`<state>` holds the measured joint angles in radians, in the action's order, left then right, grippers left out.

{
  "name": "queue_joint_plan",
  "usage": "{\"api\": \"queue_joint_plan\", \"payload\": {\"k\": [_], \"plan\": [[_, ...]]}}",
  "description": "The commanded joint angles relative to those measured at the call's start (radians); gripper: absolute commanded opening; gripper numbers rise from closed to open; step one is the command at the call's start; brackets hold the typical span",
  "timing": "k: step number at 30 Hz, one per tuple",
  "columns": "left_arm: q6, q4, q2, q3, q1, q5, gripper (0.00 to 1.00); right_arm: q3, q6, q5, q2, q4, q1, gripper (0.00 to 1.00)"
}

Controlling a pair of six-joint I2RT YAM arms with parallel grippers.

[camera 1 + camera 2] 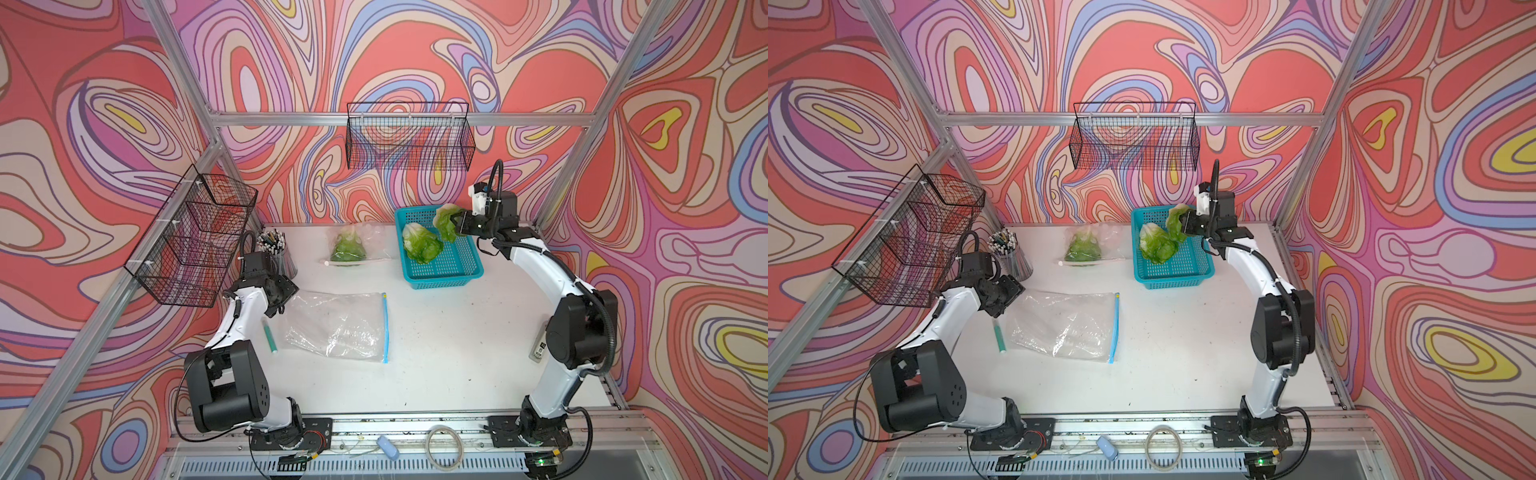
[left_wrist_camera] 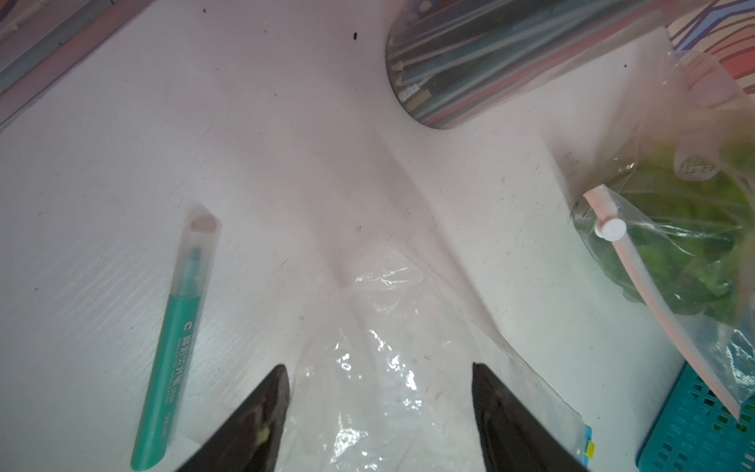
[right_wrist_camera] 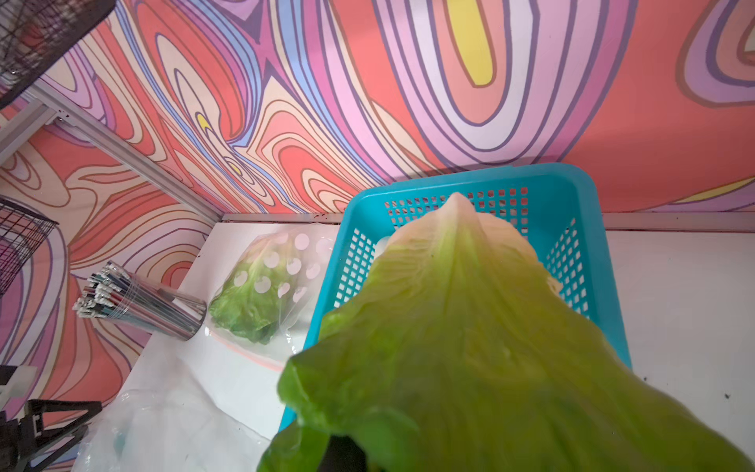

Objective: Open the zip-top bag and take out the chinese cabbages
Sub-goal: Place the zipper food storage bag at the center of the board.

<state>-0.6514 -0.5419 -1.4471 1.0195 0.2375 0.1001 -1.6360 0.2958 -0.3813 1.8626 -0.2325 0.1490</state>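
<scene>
An empty clear zip-top bag with a blue zip strip lies flat mid-table. My left gripper hovers open over its left corner, holding nothing. My right gripper is shut on one chinese cabbage, held above the teal basket; the leaves hide its fingertips in the right wrist view. A second cabbage lies inside the basket. A third cabbage sits in another clear bag with a pink zip at the back.
A cup of pencils stands behind my left gripper. A green marker lies left of the empty bag. Black wire baskets hang on the left wall and the back wall.
</scene>
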Motion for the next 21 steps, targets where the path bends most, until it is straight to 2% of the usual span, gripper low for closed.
{"api": "queue_joint_plan", "payload": {"k": [1,9,21], "plan": [[0.015,-0.007,0.010,0.024,0.006,0.014,0.72,-0.066,-0.020,-0.010,0.062,0.016,-0.015,0.00],[0.020,-0.007,-0.002,0.028,0.005,0.026,0.72,-0.170,-0.011,-0.020,0.201,0.022,-0.031,0.00],[0.021,-0.006,-0.007,0.031,0.006,0.033,0.72,-0.177,0.005,-0.025,0.306,0.070,-0.044,0.00]]}}
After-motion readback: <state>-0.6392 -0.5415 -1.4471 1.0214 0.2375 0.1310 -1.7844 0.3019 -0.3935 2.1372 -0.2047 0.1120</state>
